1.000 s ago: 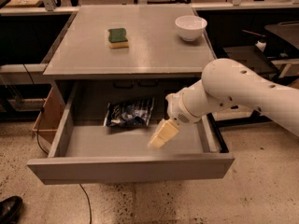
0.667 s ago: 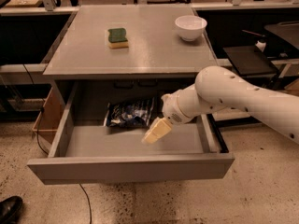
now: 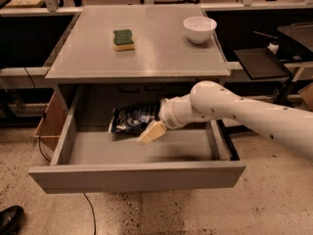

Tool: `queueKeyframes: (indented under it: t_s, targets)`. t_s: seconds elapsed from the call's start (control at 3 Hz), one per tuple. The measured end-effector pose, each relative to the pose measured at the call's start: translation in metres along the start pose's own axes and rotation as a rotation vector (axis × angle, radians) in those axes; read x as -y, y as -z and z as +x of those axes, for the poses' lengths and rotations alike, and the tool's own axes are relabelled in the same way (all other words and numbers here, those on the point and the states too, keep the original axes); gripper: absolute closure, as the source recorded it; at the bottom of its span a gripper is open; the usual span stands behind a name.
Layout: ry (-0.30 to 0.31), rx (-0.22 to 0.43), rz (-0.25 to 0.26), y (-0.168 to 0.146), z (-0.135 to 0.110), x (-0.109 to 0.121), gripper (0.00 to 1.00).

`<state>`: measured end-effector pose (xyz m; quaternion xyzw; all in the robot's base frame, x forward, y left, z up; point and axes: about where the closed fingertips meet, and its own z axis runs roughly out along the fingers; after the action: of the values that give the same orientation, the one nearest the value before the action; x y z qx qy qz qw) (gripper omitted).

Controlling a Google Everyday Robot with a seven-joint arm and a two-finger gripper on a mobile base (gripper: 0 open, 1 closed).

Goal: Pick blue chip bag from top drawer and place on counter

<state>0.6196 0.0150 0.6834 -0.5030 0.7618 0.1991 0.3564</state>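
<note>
Gripper [image 3: 152,132], cream-coloured, on the white arm, sits low inside the wide shallow grey metal drawer [image 3: 137,176], at the 4 o'clock edge of the crumpled glossy dark blue foil chip bag [image 3: 132,119]. Open or closed: cannot tell. Bag lies at the drawer's back, toward 12 o'clock, under the flat matte grey worktop [image 3: 156,58]. Likely risks: slick foil slipping from a corner pinch, or a raised bag snagging the worktop's underside.

No legible text anywhere
</note>
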Motion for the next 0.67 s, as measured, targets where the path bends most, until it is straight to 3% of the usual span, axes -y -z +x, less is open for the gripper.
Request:
queueKeyframes:
  t_s: [0.33, 0.67]
  targets:
    - [-0.01, 0.02, 0.042, -0.028, -0.002, 0.014, 0.0]
    - [-0.024, 0.027, 0.078, -0.047, 0.0, 0.024, 0.19]
